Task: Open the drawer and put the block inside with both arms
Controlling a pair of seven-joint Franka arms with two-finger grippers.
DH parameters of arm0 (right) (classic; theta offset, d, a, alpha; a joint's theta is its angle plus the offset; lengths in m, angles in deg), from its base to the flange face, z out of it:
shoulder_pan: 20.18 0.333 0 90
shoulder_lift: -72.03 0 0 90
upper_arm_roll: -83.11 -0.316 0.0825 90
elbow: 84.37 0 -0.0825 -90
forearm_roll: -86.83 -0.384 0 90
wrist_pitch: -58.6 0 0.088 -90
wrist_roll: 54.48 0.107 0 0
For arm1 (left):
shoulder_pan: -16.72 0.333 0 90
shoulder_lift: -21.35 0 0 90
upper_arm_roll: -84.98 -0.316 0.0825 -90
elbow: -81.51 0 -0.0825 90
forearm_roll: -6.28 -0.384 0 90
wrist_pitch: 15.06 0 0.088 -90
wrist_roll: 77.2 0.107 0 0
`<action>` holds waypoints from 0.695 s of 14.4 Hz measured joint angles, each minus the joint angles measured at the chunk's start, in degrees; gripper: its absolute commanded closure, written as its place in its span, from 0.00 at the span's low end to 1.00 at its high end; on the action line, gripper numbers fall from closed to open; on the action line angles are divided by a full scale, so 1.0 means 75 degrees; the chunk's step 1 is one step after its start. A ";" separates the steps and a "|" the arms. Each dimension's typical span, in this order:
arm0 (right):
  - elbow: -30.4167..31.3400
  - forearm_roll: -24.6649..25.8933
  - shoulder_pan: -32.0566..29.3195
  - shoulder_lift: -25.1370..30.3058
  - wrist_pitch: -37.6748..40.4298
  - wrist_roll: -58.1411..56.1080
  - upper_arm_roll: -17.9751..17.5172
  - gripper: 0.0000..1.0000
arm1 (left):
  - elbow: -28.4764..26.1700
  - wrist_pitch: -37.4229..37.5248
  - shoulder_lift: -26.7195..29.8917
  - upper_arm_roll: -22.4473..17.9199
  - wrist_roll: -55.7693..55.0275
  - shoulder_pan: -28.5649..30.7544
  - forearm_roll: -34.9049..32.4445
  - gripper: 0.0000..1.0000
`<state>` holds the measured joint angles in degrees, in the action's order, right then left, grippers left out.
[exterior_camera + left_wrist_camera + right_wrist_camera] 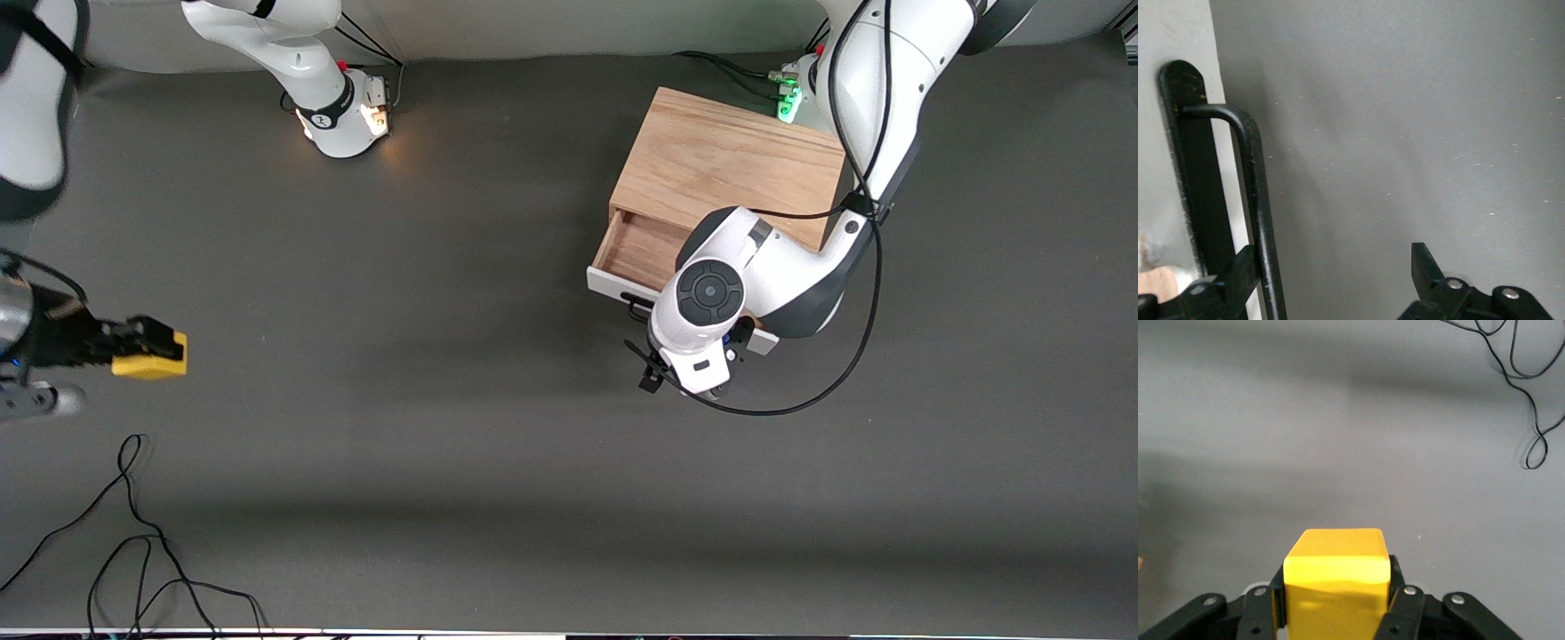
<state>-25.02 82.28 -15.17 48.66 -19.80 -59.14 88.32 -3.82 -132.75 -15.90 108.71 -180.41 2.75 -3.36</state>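
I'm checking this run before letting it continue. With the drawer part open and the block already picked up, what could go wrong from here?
The drawer is only partly out, and the left gripper sits open by the handle, its arm covering much of the opening; the block could catch on the cabinet or meet that arm.

The right gripper holds the block at the right arm's end of the table, so a long carry could loosen it.

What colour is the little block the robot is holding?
Bright yellow. The block shows best in the right wrist view, pinched in the right gripper.
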 measured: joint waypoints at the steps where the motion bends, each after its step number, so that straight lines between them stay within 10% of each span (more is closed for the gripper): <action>1: -0.0001 -0.0010 0.0009 0.0167 0.0143 0.0058 -0.0005 1.00 | 0.0080 -0.0031 -0.0055 0.0002 -0.0044 -0.0008 -0.0059 0.00; 10: -0.0001 -0.1024 0.0643 0.0989 0.0679 0.2713 -0.0104 1.00 | 0.1222 -0.0411 -0.0040 -0.0017 -0.0089 0.0060 -0.0117 0.00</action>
<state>-25.02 74.59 -10.35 56.08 -14.71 -38.80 87.54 5.35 -135.83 -16.20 108.58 -181.08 3.20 -4.24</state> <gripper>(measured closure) 0.445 0.000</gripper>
